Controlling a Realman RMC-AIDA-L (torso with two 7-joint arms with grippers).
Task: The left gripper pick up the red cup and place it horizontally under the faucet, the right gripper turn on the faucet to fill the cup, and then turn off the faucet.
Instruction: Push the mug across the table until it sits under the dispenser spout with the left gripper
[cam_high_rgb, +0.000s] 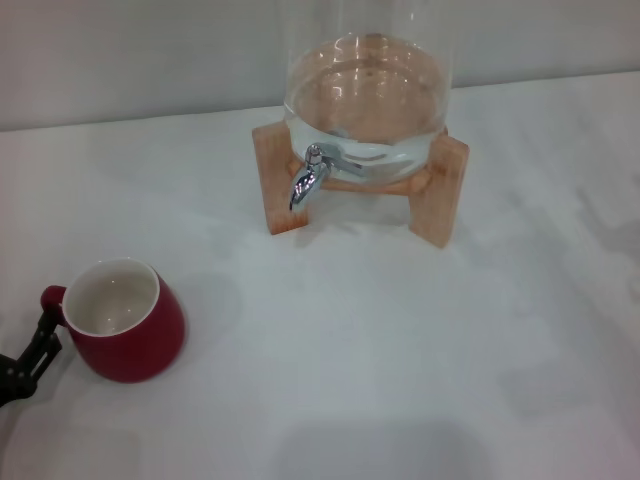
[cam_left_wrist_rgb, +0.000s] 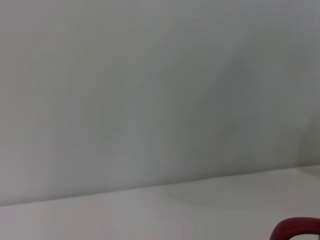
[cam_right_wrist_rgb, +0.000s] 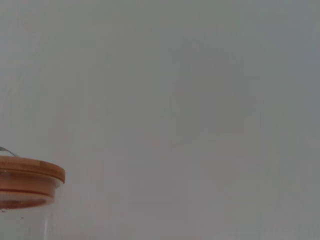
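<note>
Tabletop (cam_high_rgb: 420, 350): white, carried everything; wall behind.
Dispenser (cam_high_rgb: 365, 90): clear glass, water inside, sat on wooden stand (cam_high_rgb: 440, 195) at far centre. Wooden lid (cam_right_wrist_rgb: 30, 172) showed in right wrist view.
Red cup (cam_high_rgb: 125, 320): upright on tabletop, near-left, well apart from faucet; looked empty w/ cream inside, handle facing left edge. A bit of red handle also in left wrist view (cam_left_wrist_rgb: 297, 229).
Faucet (cam_high_rgb: 308, 180): chrome, on dispenser front, nothing under it, no water running as far as seen.
Left end effector (cam_high_rgb: 38, 345): only partly in view at left edge, prongs right at cup handle, touching or just beside; open vs closed: couldn't tell.
Right end effector: not in view.
Progress: start of step 1. Cup not lifted, by the look of it. Left: pick up, place under faucet, turn on, fill, turn off.
</note>
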